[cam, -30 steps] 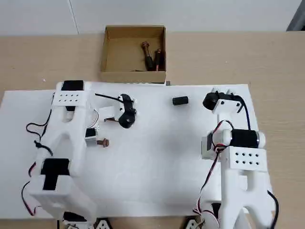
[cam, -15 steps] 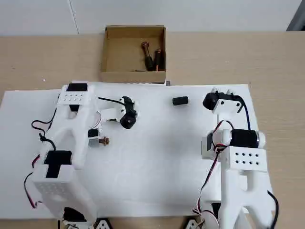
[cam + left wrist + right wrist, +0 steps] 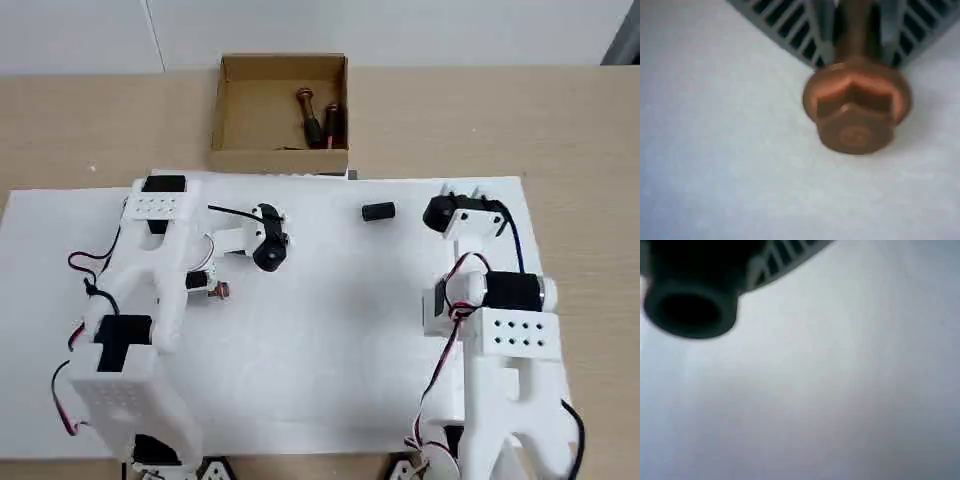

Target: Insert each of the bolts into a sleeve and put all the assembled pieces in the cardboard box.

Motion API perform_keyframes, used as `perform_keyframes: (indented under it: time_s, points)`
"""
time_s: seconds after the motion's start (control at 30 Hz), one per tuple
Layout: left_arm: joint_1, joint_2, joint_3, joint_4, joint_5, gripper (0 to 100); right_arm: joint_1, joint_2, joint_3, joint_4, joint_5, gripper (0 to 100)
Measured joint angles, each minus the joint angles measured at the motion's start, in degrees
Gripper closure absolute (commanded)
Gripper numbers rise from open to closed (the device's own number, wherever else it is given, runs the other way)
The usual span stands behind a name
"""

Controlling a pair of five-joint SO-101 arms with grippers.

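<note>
Fingers [image 3: 785, 25] of the left gripper [image 3: 854, 30] clamp a bolt [image 3: 856, 107]; the right gripper [image 3: 440, 213] clasps a sleeve [image 3: 690, 310]. A white sheet [image 3: 330, 340] covers the wooden surface [image 3: 580, 120].

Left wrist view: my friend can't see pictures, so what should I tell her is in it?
A copper-coloured bolt points its six-sided head at the camera. Its shank runs back between the ribbed grey fingers of the left gripper, which holds it, with a plain white sheet underneath.

White sheet [image 3: 330, 340] on wooden table [image 3: 500, 110]
</note>
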Motion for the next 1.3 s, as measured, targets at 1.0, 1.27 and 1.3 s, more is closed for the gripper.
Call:
perform_keyframes:
  time_s: [1.0, 1.27, 1.3]
  points:
    - [22.9, -56.4, 21.3, -12.3, 56.9, 100, 0.0, -33.7, -2.7, 5.5, -4.0, 99.5]
    - [22.9, -80.4, 43.3, -29.4, 78.2, 100, -3.5, -43.1, 13.6, -3.3, -4.0, 99.5]
    - [22.9, -82.6, 45.3, -30.4, 79.4, 100, -4.7, -43.9, 15.3, -4.7, -4.1, 99.6]
